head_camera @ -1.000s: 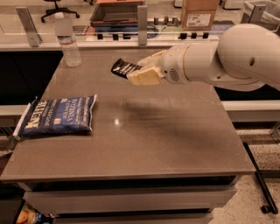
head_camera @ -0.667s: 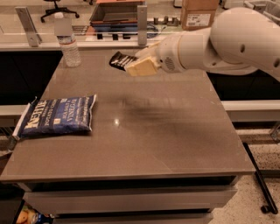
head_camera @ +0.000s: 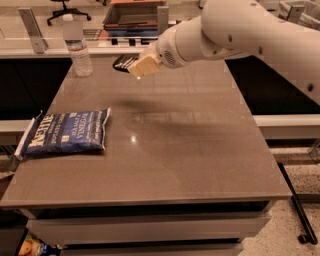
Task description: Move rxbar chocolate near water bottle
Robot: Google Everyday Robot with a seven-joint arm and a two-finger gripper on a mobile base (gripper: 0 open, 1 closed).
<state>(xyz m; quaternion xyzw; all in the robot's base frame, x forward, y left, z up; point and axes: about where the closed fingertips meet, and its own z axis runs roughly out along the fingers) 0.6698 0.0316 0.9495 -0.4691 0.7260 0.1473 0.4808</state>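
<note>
At the near edge, the grey-brown table (head_camera: pixel 190 155) shows its front lip and the shelves below it. On the near-left part of the top lies a blue Kettle chip bag (head_camera: pixel 66 133), flat, with its long side running left to right and its left end reaching the table's left edge. The middle of the table carries only a soft shadow.

Farther back, the white robot arm (head_camera: pixel 240 30) comes in from the upper right and reaches leftward over the far half of the table. At its end, the gripper (head_camera: pixel 136 67) hangs above the surface near the far edge, slightly left of centre, its tan fingers (head_camera: pixel 145 64) clamped on the rxbar chocolate (head_camera: pixel 123 62). The black bar sticks out to the left of the fingers and is held clear of the tabletop.

The water bottle (head_camera: pixel 77 47) stands upright at the far-left corner, white cap on top, to the left of the bar and apart from it.

Beyond the table runs a pale counter with a reddish tray (head_camera: pixel 132 12) and two upright metal posts (head_camera: pixel 31 30).
</note>
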